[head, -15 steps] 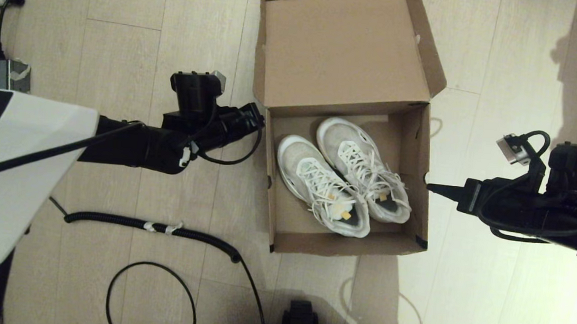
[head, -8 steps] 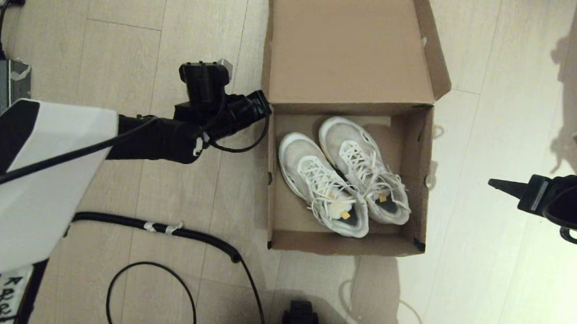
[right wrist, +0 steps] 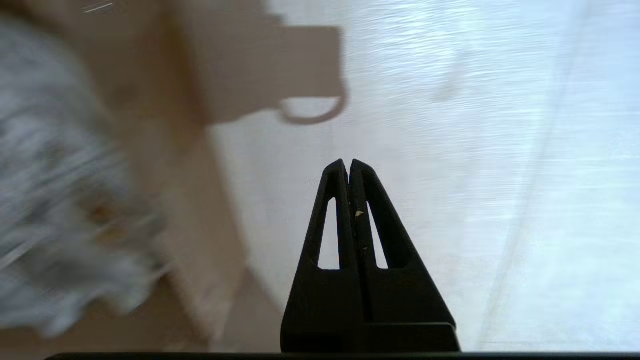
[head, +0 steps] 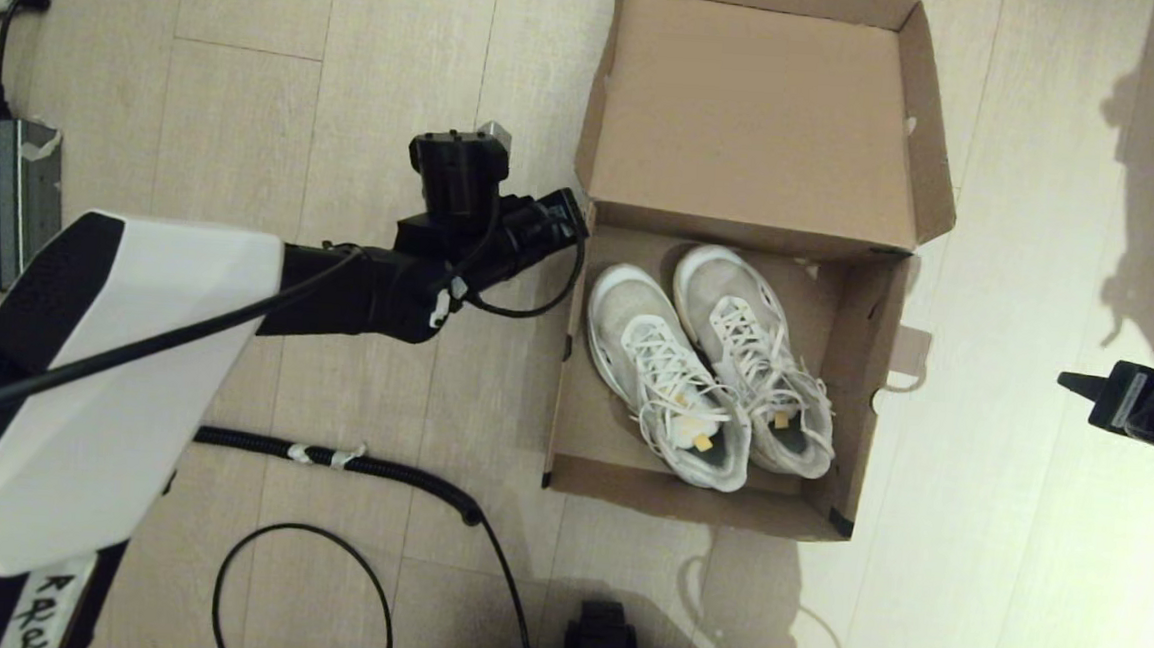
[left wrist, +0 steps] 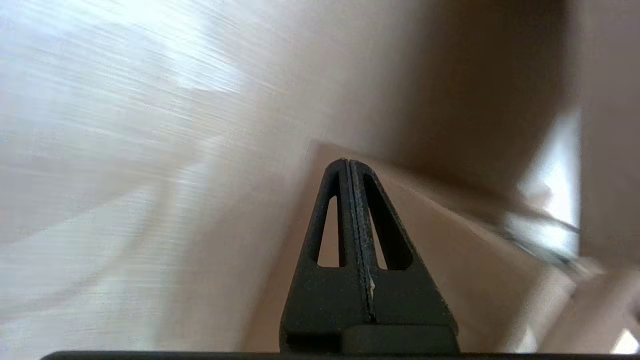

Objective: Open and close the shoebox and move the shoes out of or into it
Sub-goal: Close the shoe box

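Note:
The brown shoebox (head: 689,497) stands open on the wood floor, its lid (head: 760,115) folded back away from me. Both white sneakers (head: 709,372) lie side by side inside, toes toward the lid. My left gripper (head: 575,226) is shut and empty, its tip against the box's left wall by the hinge corner; the left wrist view shows the shut left gripper (left wrist: 348,162) touching cardboard (left wrist: 450,260). Out to the right of the box, my right gripper (head: 1067,379) is shut and empty, apart from it. Its wrist view has the right gripper (right wrist: 348,161) over bare floor, with the box wall (right wrist: 200,210) and blurred shoes (right wrist: 60,210) beside it.
A coiled black cable (head: 328,457) and a cable loop (head: 300,588) lie on the floor at the near left. A grey device (head: 4,199) sits far left. A small shadow lies on the floor beside the box's right wall. A black part (head: 602,646) shows at the bottom edge.
The shoebox has slid to the right and turned slightly with my left gripper against its left wall. My right arm has drawn back to the right, away from the box.

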Controlling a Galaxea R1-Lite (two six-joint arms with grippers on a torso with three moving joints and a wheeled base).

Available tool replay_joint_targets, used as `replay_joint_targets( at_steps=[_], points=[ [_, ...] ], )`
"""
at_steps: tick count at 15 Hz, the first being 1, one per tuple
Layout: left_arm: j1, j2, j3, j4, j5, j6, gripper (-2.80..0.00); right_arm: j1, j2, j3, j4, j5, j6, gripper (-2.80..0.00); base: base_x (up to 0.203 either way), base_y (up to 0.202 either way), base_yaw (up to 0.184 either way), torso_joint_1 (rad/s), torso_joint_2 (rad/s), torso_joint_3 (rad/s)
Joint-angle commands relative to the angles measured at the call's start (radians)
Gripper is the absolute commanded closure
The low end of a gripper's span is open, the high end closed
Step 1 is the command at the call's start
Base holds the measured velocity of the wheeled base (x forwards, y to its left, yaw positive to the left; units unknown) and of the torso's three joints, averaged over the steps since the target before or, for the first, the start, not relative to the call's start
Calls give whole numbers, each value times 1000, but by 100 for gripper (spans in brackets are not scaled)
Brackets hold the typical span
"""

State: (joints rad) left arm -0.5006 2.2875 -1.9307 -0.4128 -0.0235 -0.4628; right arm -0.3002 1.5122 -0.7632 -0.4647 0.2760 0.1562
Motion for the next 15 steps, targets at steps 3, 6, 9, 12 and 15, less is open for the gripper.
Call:
replay_joint_targets(
  at_steps=[3, 6, 9, 12, 15],
  points=[
    [27, -97, 65, 9, 29, 34, 0, -2, 145, -110, 0, -159, 12, 0, 0, 0, 0, 0, 0, 0],
    [79, -158, 136, 0, 30, 88, 0, 1, 270, -263, 14, -158, 14, 0, 0, 0, 0, 0, 0, 0],
    [117, -208, 170, 3, 28, 120, 0, 4, 343, -528, 139, -70, 16, 0, 0, 0, 0, 0, 0, 0],
    [115, -204, 153, -7, 28, 155, 0, 13, 432, -863, 358, 0, 17, 0, 0, 0, 0, 0, 0, 0],
    [97, -200, 133, -53, 28, 163, 0, 47, 542, -1128, 561, 83, 37, 0, 0, 0, 0, 0, 0, 0]
  ],
)
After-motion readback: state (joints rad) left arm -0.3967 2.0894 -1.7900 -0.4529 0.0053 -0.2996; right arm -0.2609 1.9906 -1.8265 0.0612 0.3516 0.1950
